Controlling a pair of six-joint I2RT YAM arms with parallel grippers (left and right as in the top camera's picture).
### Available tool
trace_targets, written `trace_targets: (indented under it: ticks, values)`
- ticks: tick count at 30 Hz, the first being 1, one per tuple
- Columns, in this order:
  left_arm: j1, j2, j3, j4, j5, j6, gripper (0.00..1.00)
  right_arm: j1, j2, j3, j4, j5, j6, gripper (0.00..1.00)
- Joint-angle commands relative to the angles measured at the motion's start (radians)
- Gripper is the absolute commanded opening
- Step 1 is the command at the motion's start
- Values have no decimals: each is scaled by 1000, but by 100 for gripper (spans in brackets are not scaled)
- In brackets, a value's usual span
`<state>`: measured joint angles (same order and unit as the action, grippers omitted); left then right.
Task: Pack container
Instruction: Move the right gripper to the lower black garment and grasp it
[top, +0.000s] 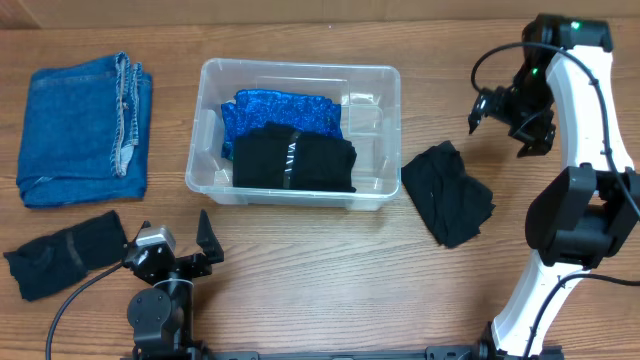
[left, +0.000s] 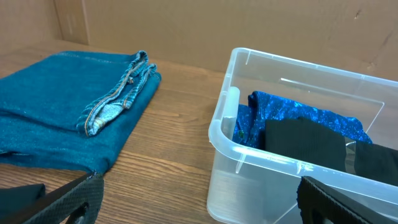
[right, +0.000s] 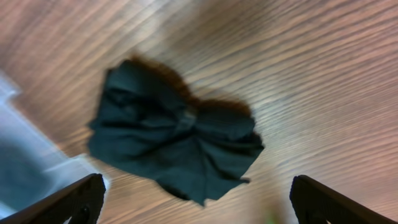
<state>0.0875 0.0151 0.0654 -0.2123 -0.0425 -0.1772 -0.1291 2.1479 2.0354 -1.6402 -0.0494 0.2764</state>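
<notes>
Partway through packing, judging by the layout. Mid-table: the container (top: 292, 201), holding a blue patterned cloth (top: 281, 106) and a folded black garment (top: 293, 163). Outside it: crumpled black cloth (top: 447, 194) just right of the container, jeans (top: 85, 126) to its left, another black piece (top: 64, 256) front-left. Right claw (right: 199, 198) spread wide and empty above the crumpled cloth; left claw (left: 199, 190) likewise released, in front of the container. Probably next: lower, pinch, lift over the rim. White lettering on the garment, too small to read.
</notes>
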Motion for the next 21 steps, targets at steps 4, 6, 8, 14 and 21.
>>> trace_targets:
  ticks: [4, 6, 8, 14, 21]
  values:
    - [10, -11, -2, 1, -13, 17, 100, 4, -22, -271, 174, -9, -261, 99]
    - [10, -11, -2, 1, -13, 17, 100, 3, -22, -335, 227, -28, -341, 98]
    - [10, -11, -2, 1, -13, 17, 100, 3, -22, -364, 262, -64, -424, 97]
    - [10, -11, -2, 1, -13, 17, 100, 5, -21, -385, 328, -167, -584, 95]
    - [10, -11, -2, 1, -13, 17, 100, 5, -21, -472, 386, -181, -594, 73]
